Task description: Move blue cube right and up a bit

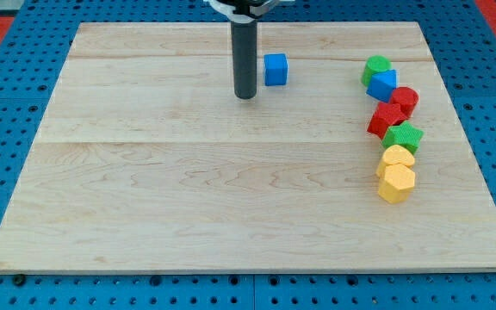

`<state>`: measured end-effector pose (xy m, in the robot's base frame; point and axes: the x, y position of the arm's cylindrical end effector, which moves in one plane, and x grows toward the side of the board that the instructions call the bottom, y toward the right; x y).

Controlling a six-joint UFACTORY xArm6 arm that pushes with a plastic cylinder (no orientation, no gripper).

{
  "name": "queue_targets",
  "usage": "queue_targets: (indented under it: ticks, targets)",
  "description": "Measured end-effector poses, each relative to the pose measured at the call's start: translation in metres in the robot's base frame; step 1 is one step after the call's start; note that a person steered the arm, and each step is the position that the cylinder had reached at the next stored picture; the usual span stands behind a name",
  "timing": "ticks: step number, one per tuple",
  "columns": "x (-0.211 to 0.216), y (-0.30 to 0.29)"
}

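The blue cube (275,69) sits on the wooden board (188,189) near the view's top, a little right of centre. My tip (245,96) rests on the board just left of the cube and slightly below it, a small gap apart. The dark rod rises straight up from the tip to the view's top edge.
A column of blocks stands at the view's right: a green block (375,69), a second blue block (383,85), two red blocks (405,100) (386,119), a green star-like block (403,137), and two yellow blocks (398,158) (396,182). Blue pegboard surrounds the board.
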<state>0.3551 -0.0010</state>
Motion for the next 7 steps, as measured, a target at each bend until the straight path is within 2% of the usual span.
queue_targets:
  ticks: [3, 5, 7]
  targets:
    - [-0.051, 0.014]
    - [-0.021, 0.018]
    - [-0.020, 0.090]
